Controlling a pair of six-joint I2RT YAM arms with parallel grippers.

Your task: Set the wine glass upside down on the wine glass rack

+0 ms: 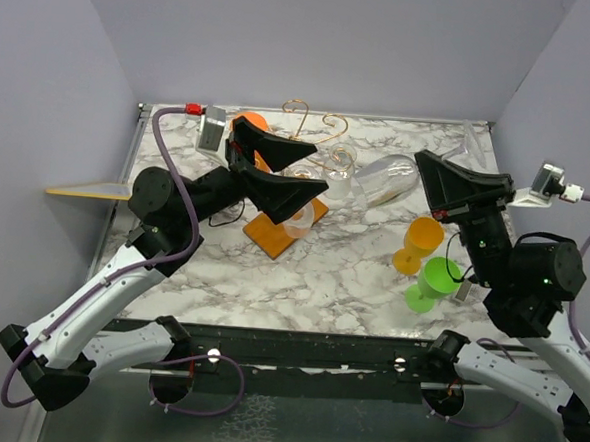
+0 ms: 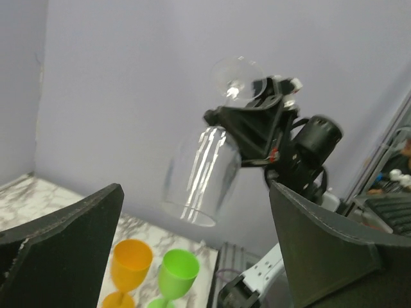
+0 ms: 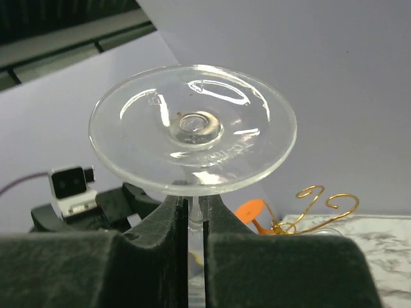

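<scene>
Left gripper [image 1: 318, 170]: arm extended forward, jaws spread wide; right gripper [image 3: 196, 204]: arm raised, clamped on wine glass [image 3: 192, 128] stem.

From above, the left pincer [image 1: 320, 172] covers part of the wine glass rack [image 1: 271, 238]; in the right wrist view, the right pincer [image 3: 194, 206] hides the bowl of the wine glass [image 3: 192, 128].

Left of the right claw [image 1: 429, 184] and its gripped wine glass [image 1: 388, 177], bare worktop [image 1: 358, 260] lies free up to the wine glass rack [image 1: 303, 119]; the spread left claw [image 1: 316, 172] blocks the rack's near side; an orange goblet [image 1: 422, 237] and a green goblet [image 1: 437, 278] stand just below
</scene>
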